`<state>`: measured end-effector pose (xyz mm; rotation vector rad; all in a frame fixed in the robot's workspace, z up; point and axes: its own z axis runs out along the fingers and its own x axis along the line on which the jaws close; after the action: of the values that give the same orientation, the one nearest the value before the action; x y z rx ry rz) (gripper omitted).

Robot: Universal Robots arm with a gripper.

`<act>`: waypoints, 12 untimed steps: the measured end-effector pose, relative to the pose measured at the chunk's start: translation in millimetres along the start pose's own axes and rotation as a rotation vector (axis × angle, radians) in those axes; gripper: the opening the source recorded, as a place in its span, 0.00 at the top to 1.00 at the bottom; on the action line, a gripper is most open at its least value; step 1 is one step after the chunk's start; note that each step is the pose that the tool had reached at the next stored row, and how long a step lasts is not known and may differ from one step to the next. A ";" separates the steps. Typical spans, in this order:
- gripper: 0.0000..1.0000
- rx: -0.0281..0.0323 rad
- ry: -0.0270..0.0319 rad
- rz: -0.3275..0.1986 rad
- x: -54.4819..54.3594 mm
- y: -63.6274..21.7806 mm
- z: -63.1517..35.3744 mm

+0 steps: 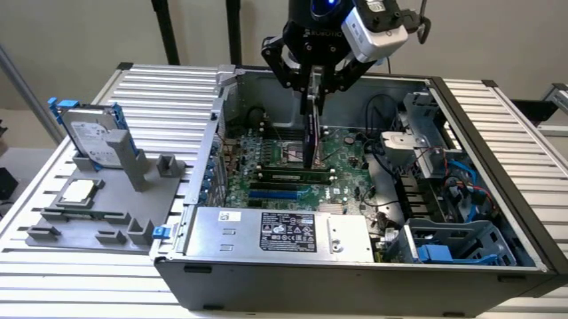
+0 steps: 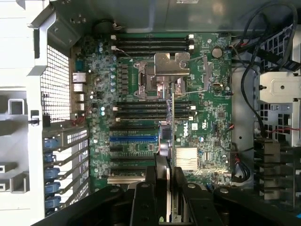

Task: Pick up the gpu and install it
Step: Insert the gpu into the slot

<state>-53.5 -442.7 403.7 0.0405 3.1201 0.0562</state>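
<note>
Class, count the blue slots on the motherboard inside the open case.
1. The blue slot lies on the motherboard, one end by the gpu gripped in the tool; others may hide beneath them.

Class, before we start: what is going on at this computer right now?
The gripper is shut on the gpu, holding it upright and edge-down inside the open computer case, over the motherboard. Whether it touches a slot cannot be told. A hard drive stands in the grey holder on the exterior view's left.

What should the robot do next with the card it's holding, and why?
Probably ease it slowly toward the blue slot: the gripper is shut on the card, which hangs upright above the green board, not yet in any slot.
</note>
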 end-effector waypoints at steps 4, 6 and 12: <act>1.00 -0.0014 0.0027 -0.074 0.1 -0.1 2.4; 1.00 -0.0022 0.0040 -0.109 0.1 -0.2 3.7; 1.00 -0.0044 0.0079 -0.219 0.2 -0.4 8.5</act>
<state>-53.5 -442.8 395.2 -0.3013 3.1097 0.0594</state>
